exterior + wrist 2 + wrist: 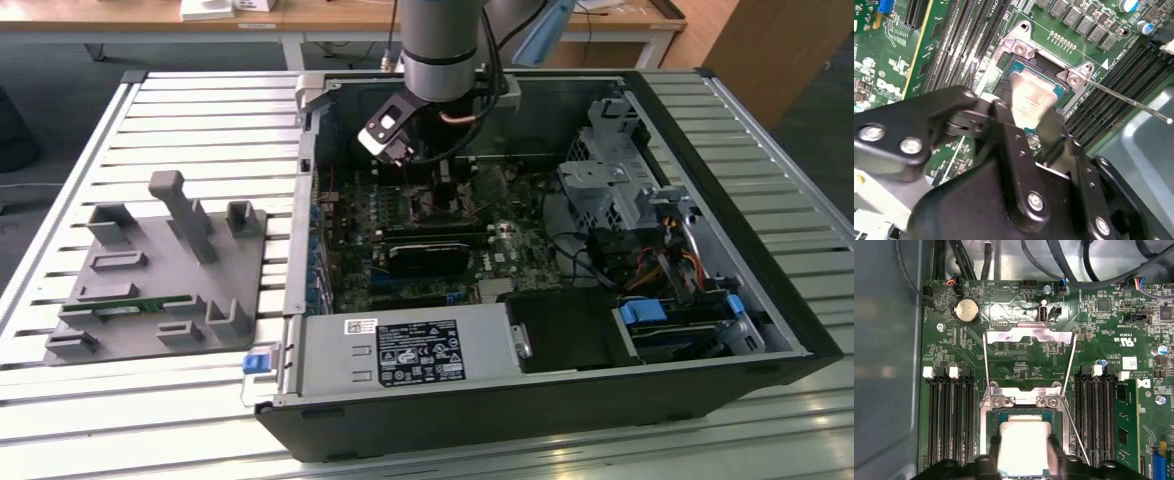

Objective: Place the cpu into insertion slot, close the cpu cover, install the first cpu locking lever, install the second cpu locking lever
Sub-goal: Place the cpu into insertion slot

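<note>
The flat square silver-grey cpu is seen between the open fingers of the black end effector at the black-framed square insertion slot, while the thin silvery cpu cover is raised open.

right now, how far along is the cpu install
Nothing looks finished yet. In hand: the gripper is closing around the cpu at the insertion slot; I cannot tell whether it is fully seated. Left: the cpu cover stands swung open, off the socket, and a thin locking lever sticks out unlatched, so closing the cover and the lever steps are not done.
</note>
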Robot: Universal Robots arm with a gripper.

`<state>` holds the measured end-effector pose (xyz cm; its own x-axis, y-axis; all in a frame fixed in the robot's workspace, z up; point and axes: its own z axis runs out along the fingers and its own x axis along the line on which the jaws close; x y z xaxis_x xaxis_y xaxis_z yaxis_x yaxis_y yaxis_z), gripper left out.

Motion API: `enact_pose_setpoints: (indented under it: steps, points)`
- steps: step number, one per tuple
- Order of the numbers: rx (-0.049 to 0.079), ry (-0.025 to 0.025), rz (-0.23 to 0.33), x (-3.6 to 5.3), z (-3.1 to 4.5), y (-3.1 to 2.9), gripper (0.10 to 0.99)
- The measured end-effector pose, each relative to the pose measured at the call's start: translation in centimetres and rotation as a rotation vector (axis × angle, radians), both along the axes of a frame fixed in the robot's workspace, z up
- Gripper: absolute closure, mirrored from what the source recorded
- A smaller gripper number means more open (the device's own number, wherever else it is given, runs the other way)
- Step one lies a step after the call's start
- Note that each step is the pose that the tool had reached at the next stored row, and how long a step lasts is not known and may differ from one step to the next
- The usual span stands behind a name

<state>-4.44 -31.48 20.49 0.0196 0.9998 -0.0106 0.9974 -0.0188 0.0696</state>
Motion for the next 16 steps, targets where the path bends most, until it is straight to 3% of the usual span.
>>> enact_pose_setpoints:
  steps: [3, 6, 7, 9, 16]
  points:
    - [0.0, -0.0001, 0.0, 0.0, 0.1, 0.0, 0.682]
    - [0.0, 0.0001, 0.0, 0.0, 0.17, 0.0, 0.855]
    - [0.0, 0.0002, 0.0, 0.0, 0.21, 0.0, 0.855]
    - [0.0, 0.0001, 0.0, 0.0, 0.33, 0.0, 0.973]
    - [0.0, 0.0002, 0.0, 0.02, 0.7, 0.0, 0.98]
